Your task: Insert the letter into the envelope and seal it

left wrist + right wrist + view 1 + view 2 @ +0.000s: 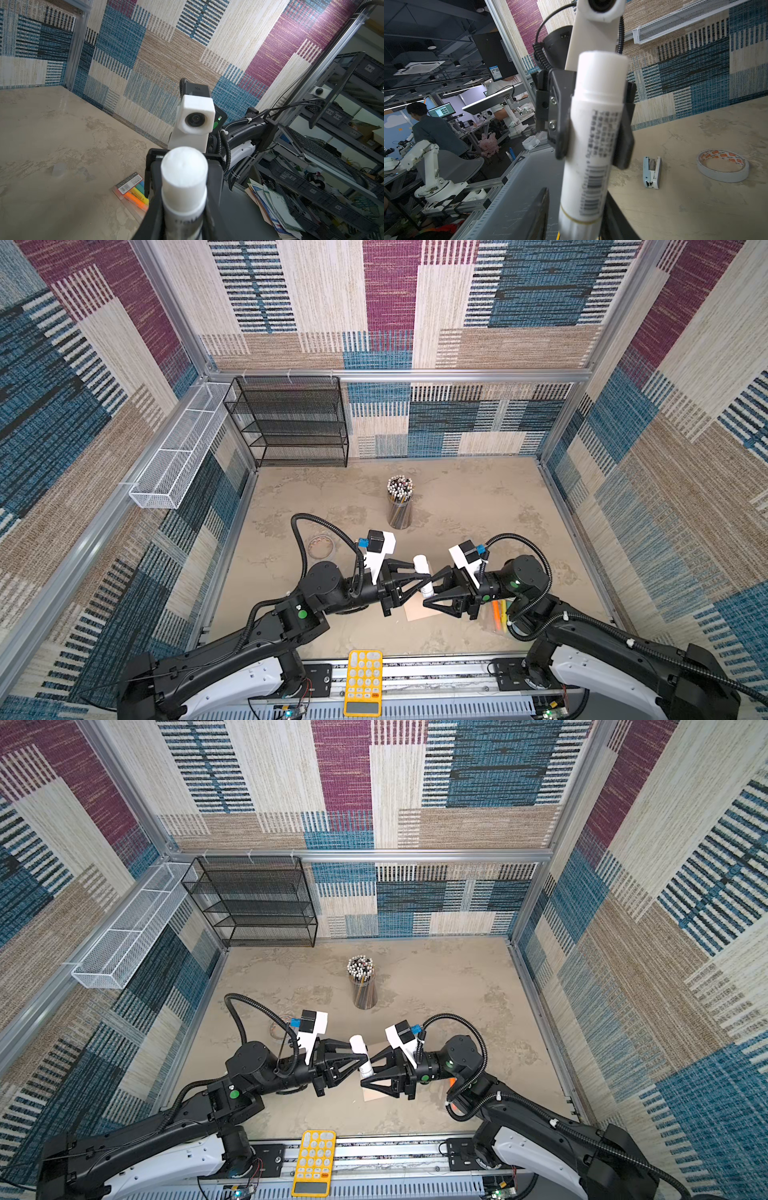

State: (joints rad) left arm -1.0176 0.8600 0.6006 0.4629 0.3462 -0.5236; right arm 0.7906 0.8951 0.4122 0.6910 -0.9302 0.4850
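The black left gripper [426,578] pinches a white cylindrical glue stick [421,564] by its body. It holds the stick off the mottled beige table [457,497], tilted near upright, with the long axis crossing the line on which the two claws face each other. The black right gripper [434,588] meets it tip to tip, its jaws straddling the lower part of the stick. The right wrist view shows a sliver of gap beside one finger [540,207], so it does not grip yet. The pale peach-tan paper envelope [417,612] lies flat on the table directly beneath the two claws, a little to the right arm's side. No white letter can be made out anywhere, so it is either tucked inside or hidden under the arms. Judging by that, the coming move is the right claw taking the stick, and it turns on that crosswise axis. Only the right wrist view shows the left claw's fingers [560,116] clamped across the printed label, plus a small grey stapler [652,175] and a white tape roll [722,166]. Only the left wrist view shows the stick's rounded end on, and a clear pack of coloured highlighters [133,188]
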